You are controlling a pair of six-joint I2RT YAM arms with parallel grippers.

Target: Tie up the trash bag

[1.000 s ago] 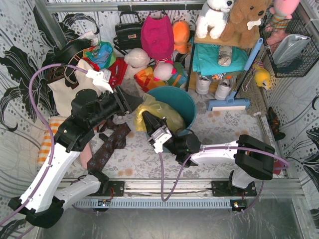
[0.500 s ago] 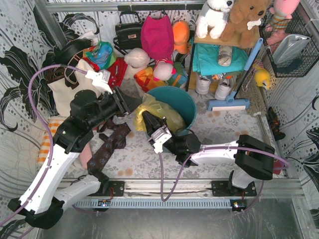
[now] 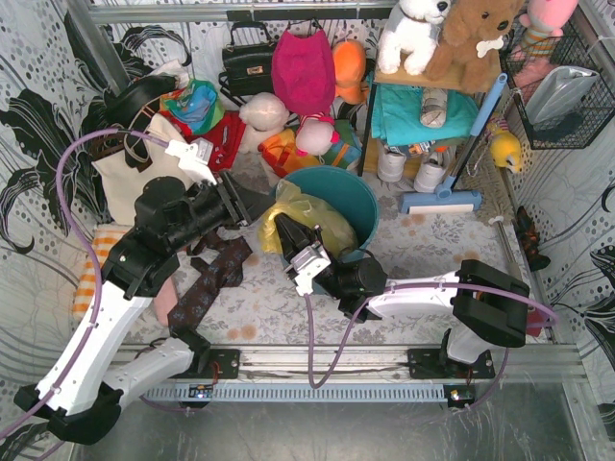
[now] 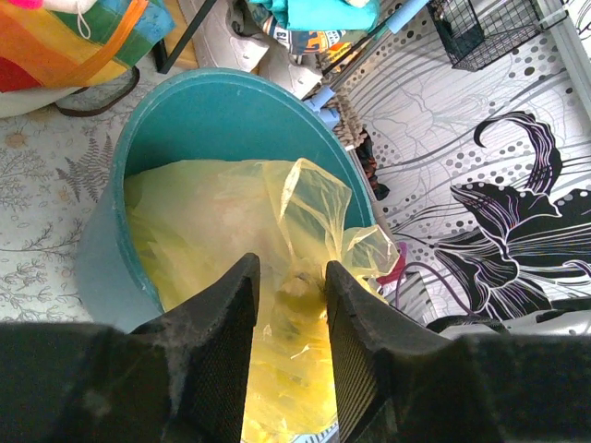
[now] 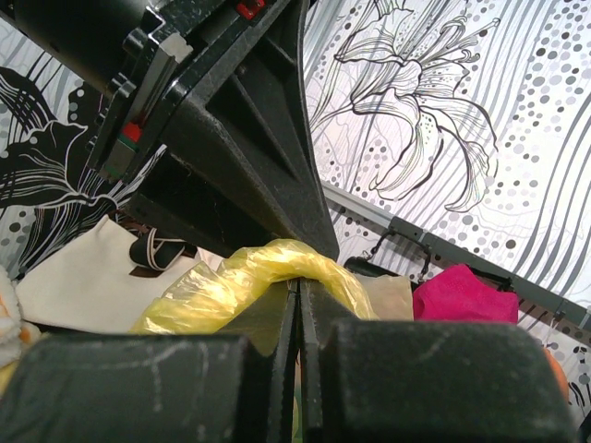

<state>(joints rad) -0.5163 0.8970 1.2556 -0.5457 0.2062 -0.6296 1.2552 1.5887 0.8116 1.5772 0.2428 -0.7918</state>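
Note:
The yellow-green trash bag sits in the teal bin, its loose top bunched toward the left rim. My left gripper is open, just left of the bin. In the left wrist view its fingers frame the bag inside the bin without touching it. My right gripper is at the bag's near-left edge. In the right wrist view it is shut on a twisted fold of the bag, with the left arm close above.
A cream tote bag and a dark patterned cloth lie left of the bin. Bags and soft toys crowd the back wall. A shelf with shoes and a blue brush stand to the right of the bin.
My left gripper has hardly moved, but its fingers have closed a little. The right gripper still holds the bag in the same place.

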